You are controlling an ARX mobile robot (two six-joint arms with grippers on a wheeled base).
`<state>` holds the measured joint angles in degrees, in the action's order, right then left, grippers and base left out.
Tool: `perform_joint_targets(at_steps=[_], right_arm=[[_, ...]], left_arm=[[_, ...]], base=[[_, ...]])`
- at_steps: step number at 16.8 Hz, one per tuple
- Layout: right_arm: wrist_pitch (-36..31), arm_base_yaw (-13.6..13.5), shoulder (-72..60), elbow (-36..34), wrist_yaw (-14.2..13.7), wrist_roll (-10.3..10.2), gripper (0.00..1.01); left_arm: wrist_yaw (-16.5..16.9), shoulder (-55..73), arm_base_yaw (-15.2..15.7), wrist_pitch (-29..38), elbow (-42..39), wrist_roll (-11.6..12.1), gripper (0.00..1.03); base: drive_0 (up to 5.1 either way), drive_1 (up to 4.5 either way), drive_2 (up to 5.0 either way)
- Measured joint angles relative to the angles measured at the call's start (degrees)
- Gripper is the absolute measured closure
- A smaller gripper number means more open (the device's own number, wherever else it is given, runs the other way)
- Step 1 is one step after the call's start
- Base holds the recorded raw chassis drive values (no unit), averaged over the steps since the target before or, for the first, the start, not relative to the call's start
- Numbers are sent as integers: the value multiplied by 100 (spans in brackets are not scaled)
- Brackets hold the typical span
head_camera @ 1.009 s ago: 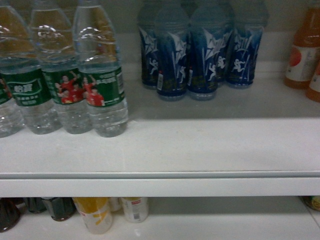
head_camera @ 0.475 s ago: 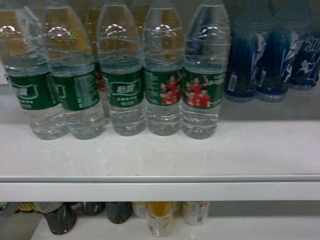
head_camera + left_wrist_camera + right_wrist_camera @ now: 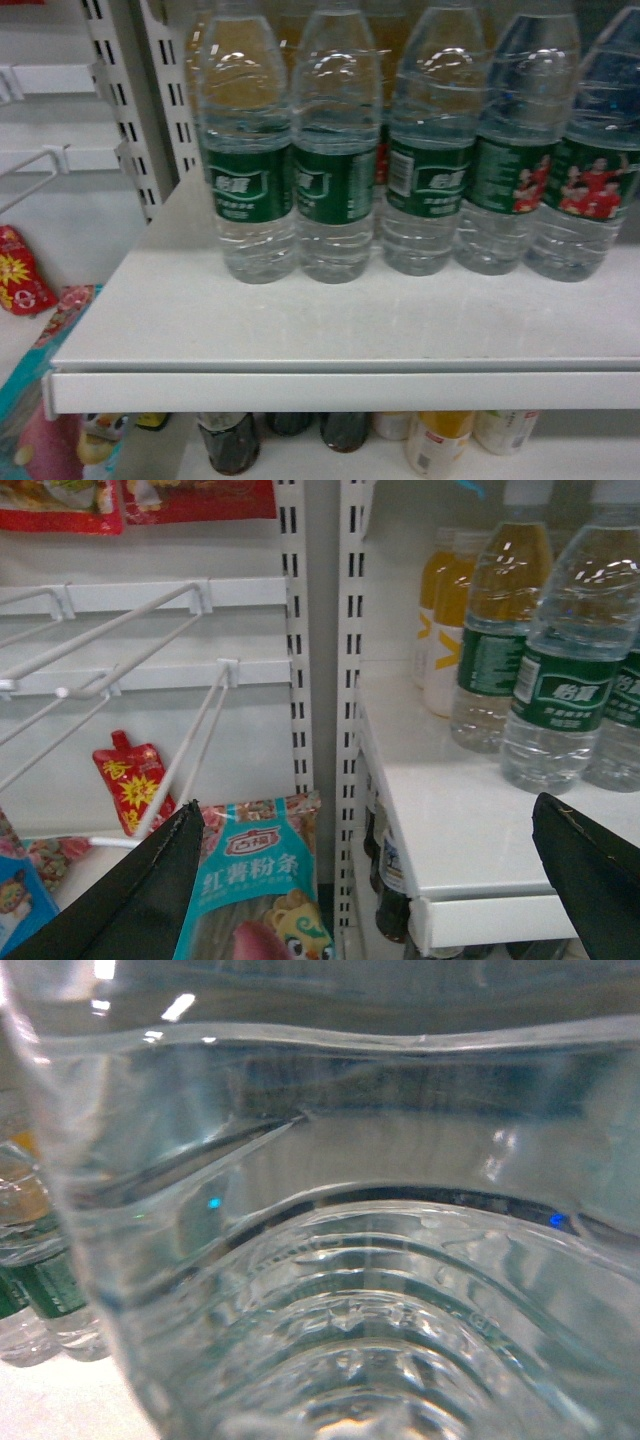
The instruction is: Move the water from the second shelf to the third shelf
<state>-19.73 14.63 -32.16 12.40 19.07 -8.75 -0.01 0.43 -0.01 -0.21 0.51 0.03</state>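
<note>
Head: water bottles (image 3: 335, 170) stand in a row on the shelf (image 3: 300, 330); no gripper visible.
Left wrist: left gripper (image 3: 370, 880) spread wide, holding nothing; bottles ahead-right.
Right wrist: bottle (image 3: 340, 1240) fills view; right gripper unseen, state unclear.

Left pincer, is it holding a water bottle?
No, the left pincer is open and empty, with the nearest water bottle standing apart on the shelf.
</note>
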Motion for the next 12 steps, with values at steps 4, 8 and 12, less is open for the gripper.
perform_joint_targets(at_steps=[4,8,12], right_arm=[[-11,0,0,-2,-20,0,60],[-46,-44,9,-2,129,-2,60],[-17,-22,2,-2,-15,0,60]], left_arm=[[2,0,0,-11,0,0,5],[-22,0,-4,9,-2,0,5],[-7,0,-4,0,0,0,5]], base=[[-496,250,250],[0,0,0],[0,0,0]])
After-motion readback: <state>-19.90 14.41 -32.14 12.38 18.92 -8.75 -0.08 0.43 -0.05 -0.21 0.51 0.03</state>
